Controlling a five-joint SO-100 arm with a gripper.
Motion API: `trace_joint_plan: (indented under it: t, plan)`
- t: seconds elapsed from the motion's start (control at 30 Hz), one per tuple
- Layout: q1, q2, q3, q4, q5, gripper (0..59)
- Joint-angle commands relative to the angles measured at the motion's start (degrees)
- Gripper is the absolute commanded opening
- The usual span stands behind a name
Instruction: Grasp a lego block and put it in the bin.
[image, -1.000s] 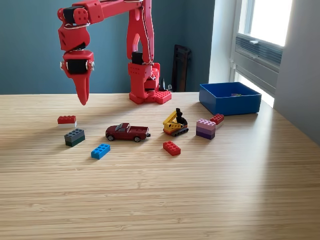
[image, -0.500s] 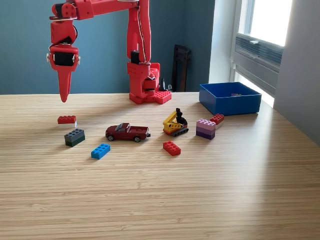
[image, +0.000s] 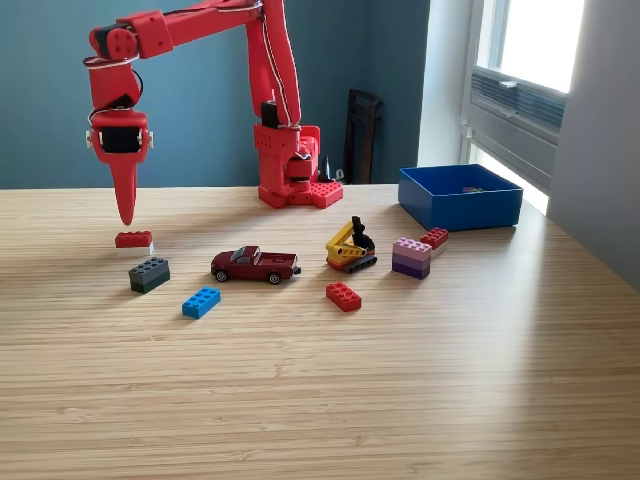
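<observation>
Judging the red brick (image: 133, 239) below me on the wooden table (image: 400, 400), I expect it light, rigid and slick, best pinched across its flat long sides. My gripper (image: 125, 213) hangs just above it, fingers apart and empty. A grey brick (image: 148, 273) sits near; the bin (image: 460, 197) lies well apart, toward the exterior view's right.

We see the bright blue bin (image: 460, 197) upright at the table's far right in the exterior view; a small red lego brick (image: 133, 239) lies far left.
</observation>
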Motion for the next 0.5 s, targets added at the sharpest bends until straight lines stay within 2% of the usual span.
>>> trace_joint_plan:
  t: [0.03,0.5]
  plan:
    - [-0.9,-1.7,-5.9,-0.5,0.5,31.3]
    - [-2.9,-11.8,-12.7,1.0,4.7,25.1]
